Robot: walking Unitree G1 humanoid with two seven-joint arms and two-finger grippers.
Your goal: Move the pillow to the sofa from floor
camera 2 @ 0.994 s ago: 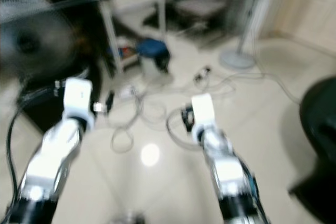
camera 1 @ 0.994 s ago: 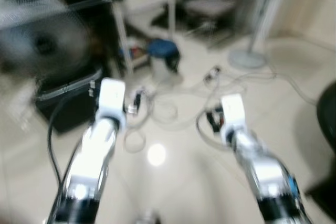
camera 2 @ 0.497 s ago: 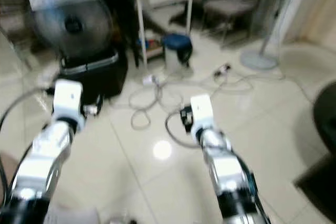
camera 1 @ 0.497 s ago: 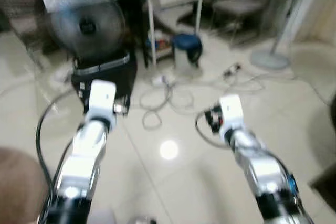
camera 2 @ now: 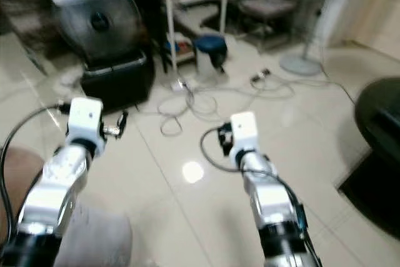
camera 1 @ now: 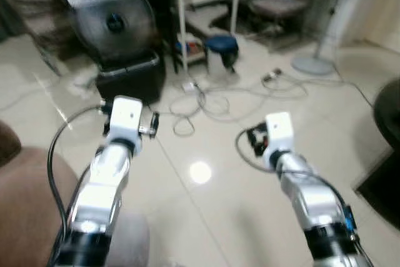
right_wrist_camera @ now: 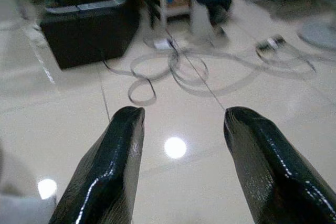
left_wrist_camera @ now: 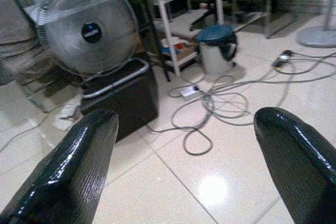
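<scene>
Since the earlier frame, a brown sofa edge (camera 1: 19,173) is being brought into view at lower left, cut off. One fan (left_wrist_camera: 86,27) is being seen blurred; no writing is readable. Left gripper (left_wrist_camera: 184,171) is being held wide open, right gripper (right_wrist_camera: 181,145) open, both empty. Pillow cannot be made out.

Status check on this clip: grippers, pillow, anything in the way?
Left gripper open, empty. Right gripper open, empty, both raised over the floor. Pillow not identified. Loose cables, black box and fan ahead.
</scene>
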